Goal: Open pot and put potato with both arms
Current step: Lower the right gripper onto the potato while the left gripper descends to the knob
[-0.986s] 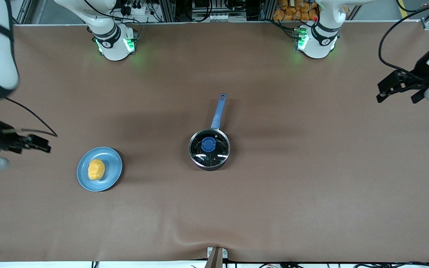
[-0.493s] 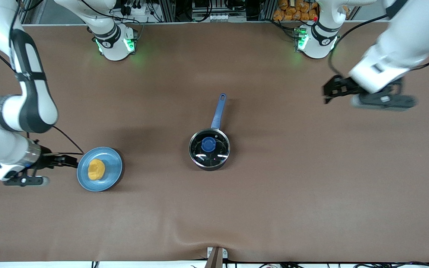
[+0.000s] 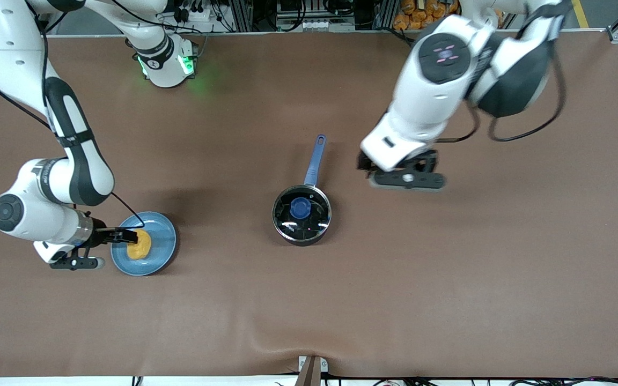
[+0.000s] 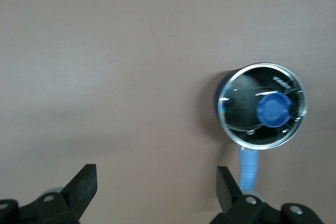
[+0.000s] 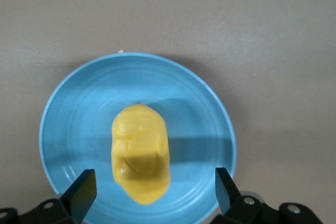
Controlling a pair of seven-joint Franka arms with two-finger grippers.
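My right gripper (image 5: pixel 152 192) hung with jaws spread wide over the blue plate (image 3: pixel 164 252), the potato (image 3: pixel 139 245) lying on the plate at the right arm's end of the table. My left gripper (image 4: pixel 155 192), jaws likewise spread and empty, hovered over bare table just beside the pot's blue handle (image 3: pixel 314 159), toward the left arm's end. The pot (image 3: pixel 302 214) sat mid-table, its glass lid (image 4: pixel 261 106) on, the blue knob (image 3: pixel 300 207) untouched.

The risks, as I judged them: the potato was lumpy and lay lengthwise between my right fingers, so a pinch off its middle could roll it across the smooth plate or skid the plate itself. My left gripper was offset from the knob; coming down there, it would meet only bare table.

Half a second earlier my right gripper had been short of the plate's rim, and my left had been well off toward the table's end. Pot, plate and potato had not shifted.
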